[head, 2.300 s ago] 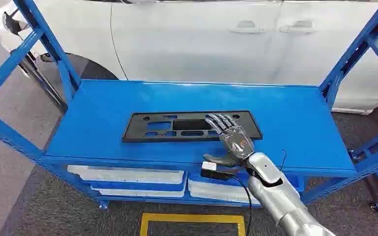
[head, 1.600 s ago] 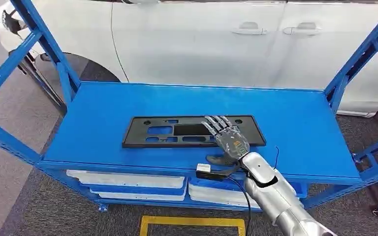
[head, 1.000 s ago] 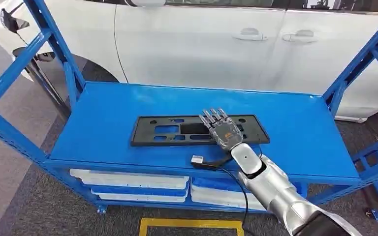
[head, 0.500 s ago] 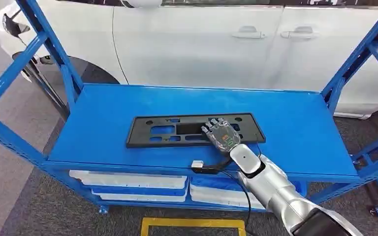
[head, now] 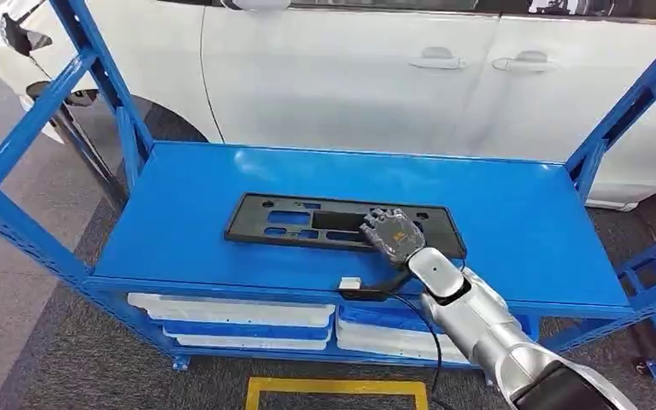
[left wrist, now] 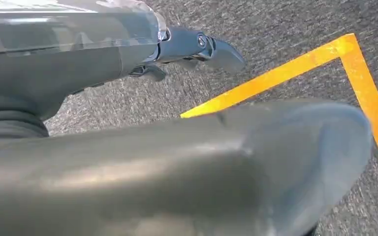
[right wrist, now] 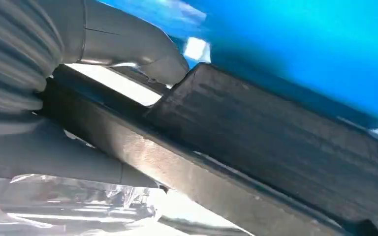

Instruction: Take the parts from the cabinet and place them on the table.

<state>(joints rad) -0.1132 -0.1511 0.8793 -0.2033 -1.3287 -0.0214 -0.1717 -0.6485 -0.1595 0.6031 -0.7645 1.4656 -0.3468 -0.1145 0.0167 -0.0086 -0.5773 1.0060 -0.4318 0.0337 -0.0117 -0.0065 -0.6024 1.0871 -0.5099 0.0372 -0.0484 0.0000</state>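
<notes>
Black plastic plate point(head: 342, 225): flat, rectangular, with cut-out slots, lying at frame centre on the glossy blue metal shelf point(head: 521, 222). Right hand point(head: 390, 232) grips its near edge; the right wrist view shows the grey thumb clamped there. Left hand point(left wrist: 197, 46) hangs above grey carpet, grasp indiscernible.

The blue shelf point(head: 512, 213) carries a black plate point(head: 307, 224) lying flat near its middle, long side parallel to the front edge. The right hand point(head: 390, 232) grips the plate's near long edge, right of its middle. On the lower shelf point(head: 248, 329), at 6 o'clock, lie white trays point(head: 231, 309). The rack stands on grey carpet point(head: 94, 376) marked with yellow tape point(head: 337, 389).
</notes>
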